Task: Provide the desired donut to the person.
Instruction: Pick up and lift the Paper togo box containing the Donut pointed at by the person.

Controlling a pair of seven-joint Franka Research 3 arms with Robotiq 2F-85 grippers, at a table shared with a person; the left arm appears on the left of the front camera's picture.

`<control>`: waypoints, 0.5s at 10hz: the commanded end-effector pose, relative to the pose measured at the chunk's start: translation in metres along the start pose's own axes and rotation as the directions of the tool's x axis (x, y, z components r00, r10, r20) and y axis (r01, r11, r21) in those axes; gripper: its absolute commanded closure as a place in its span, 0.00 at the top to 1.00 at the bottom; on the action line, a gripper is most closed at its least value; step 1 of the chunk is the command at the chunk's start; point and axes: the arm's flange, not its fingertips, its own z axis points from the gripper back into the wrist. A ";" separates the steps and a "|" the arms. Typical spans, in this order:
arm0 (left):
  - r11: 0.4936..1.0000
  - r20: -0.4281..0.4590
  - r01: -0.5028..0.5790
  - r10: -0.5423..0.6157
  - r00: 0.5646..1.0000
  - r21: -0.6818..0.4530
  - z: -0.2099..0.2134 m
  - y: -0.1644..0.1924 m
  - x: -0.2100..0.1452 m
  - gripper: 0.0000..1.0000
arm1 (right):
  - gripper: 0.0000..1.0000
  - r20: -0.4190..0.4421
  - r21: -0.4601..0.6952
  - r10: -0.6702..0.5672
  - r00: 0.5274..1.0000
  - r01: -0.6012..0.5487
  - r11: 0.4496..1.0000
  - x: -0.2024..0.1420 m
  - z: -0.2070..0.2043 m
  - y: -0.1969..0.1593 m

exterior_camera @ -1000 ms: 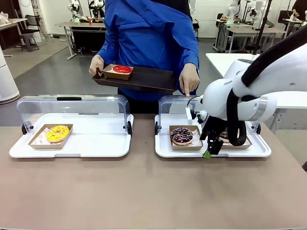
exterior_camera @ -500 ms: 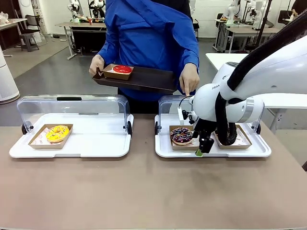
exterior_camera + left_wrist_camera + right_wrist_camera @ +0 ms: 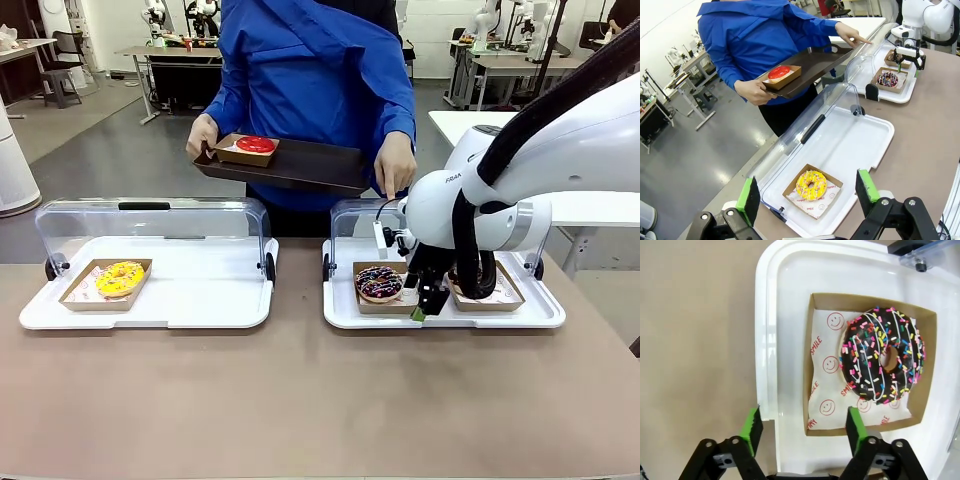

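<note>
Right gripper [image 3: 803,422], jaws apart, downward over tray [image 3: 785,270] rim, beside chocolate-donut box [image 3: 870,297].

I see grey floor [image 3: 95,150] beyond the brown counter [image 3: 300,400], worktables [image 3: 150,52] far left, a white table [image 3: 455,125] far right.

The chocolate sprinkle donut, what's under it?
Under it lies white paper printed with red smiley faces, lining a brown cardboard box on the white tray. The paper right beneath the donut is covered.

Lab — workbenches [image 3: 520,62], grey floor [image 3: 110,140]
</note>
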 end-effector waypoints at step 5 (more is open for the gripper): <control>1.000 -0.002 -0.001 0.001 1.000 0.002 0.000 0.000 0.000 1.00 | 0.04 -0.048 -0.020 0.013 0.999 -0.014 1.000 -0.004 -0.008 -0.003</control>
